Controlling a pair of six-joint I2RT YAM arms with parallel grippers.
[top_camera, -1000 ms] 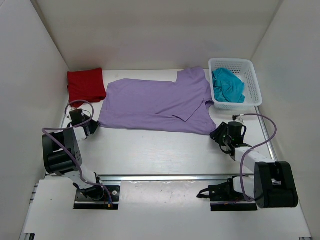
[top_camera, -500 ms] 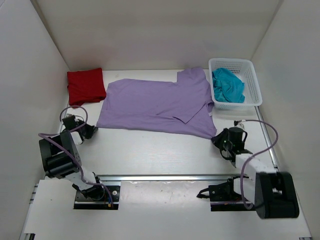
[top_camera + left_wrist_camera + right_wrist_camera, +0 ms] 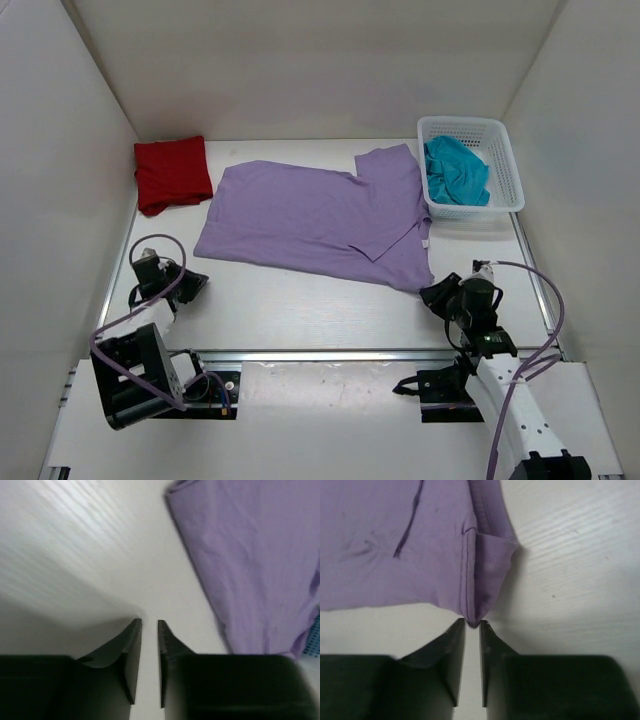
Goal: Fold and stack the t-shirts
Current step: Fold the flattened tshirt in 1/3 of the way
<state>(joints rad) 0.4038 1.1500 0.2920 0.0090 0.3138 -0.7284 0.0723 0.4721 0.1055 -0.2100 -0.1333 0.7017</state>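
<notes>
The lavender t-shirt lies flat mid-desk, long axis 10 to 4 o'clock, its 4 o'clock corner at the barely parted right pincer; the left pincer, released, sits at 8 o'clock.

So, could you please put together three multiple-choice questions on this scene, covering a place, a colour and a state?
1. Where is the teal shirt? A on the bare table; B in the basket; C hanging on the wall.
2. What colour is the folded shirt in the far left corner? A red; B green; C white.
3. How does the purple shirt lie? A rolled into a ball; B spread out on the table; C folded into a small square.
Answers: B, it sits bunched inside the white basket; A, that bundle is deep red; B, it lies opened out across the middle.
</notes>
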